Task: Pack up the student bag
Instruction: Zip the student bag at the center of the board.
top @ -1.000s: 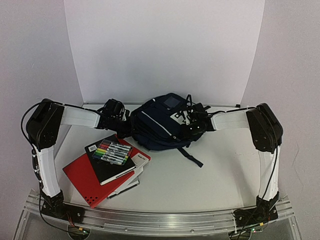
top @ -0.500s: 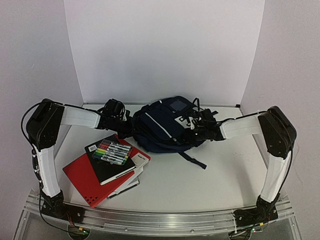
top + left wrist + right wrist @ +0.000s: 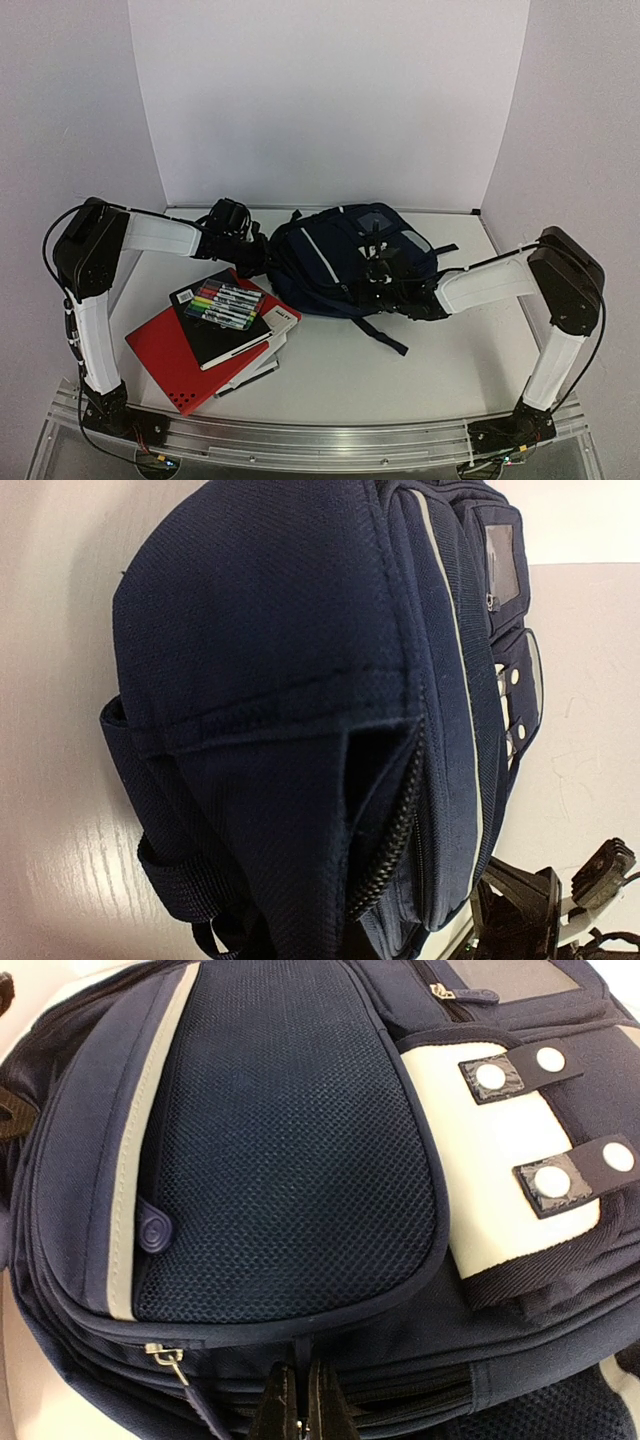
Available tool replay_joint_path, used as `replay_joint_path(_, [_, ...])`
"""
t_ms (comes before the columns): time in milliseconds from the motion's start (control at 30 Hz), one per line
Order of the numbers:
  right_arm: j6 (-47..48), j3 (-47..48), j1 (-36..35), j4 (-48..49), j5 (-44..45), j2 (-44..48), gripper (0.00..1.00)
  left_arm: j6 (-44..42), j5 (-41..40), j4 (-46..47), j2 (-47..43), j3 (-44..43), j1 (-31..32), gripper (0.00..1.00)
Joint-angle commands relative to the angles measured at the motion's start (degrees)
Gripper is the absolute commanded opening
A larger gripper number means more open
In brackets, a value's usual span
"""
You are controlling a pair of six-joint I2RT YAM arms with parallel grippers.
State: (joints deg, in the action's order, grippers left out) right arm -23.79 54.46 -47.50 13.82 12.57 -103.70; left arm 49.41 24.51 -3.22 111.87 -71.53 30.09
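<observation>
- While the student bag (image 3: 330, 255) lies on its back at the far middle of the desk (image 3: 450, 350), your step in hand looks like opening its top zip so the things at the near left can go in.
- Your right pincer (image 3: 297, 1405) has its tips together on the zip track at the bag's near right side. Whether a puller sits between them I cannot tell.
- One metal zip puller (image 3: 165, 1358) hangs free just left of those tips. If that is the one you want, part the tips, shift left and nip it squarely.
- Your left pincer (image 3: 240, 245) is drawn together at the bag's left end. Its tips are hidden, so I cannot tell if fabric is caught there.
- Use the left as the anchor: draw the zip along its track, low and slow, so the bag does not slide.
- Open it wide, since the red folder (image 3: 165, 360), black notebook (image 3: 225, 338) and pack of markers (image 3: 225, 303) are broad.
- The round tab (image 3: 153, 1232) bears a ring mark with no letters I can read.
- The clear front window (image 3: 510, 975) shows nothing legible, and the folder's white label is too small to read.
</observation>
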Motion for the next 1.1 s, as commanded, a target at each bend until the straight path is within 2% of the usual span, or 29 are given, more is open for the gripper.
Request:
replay_joint_path(0, [-7.79, -0.18, -3.11, 9.59, 8.60, 3.28, 0.00, 1.35, 1.01, 6.74, -0.01, -1.46, 1.70, 0.00])
replay_joint_path(167, [-8.37, 1.89, -3.30, 11.26, 11.23, 3.39, 0.00, 0.95, 1.38, 5.92, 1.48, -3.77, 4.37, 0.00])
replay_joint_path(667, [-1.74, 3.70, -4.43, 12.33, 2.04, 3.05, 0.00, 4.77, 3.57, 10.19, 6.49, -12.22, 11.97, 0.00])
replay_joint_path(900, [-9.30, 3.84, -4.41, 11.17, 10.51, 5.88, 0.00, 4.46, 1.79, 8.49, 7.42, -12.32, 13.96, 0.00])
replay_joint_path(1067, [-10.74, 7.72, -4.00, 6.66, 15.04, 6.48, 0.00, 1.38, -2.71, 3.87, 5.32, -10.83, 15.57, 0.00])
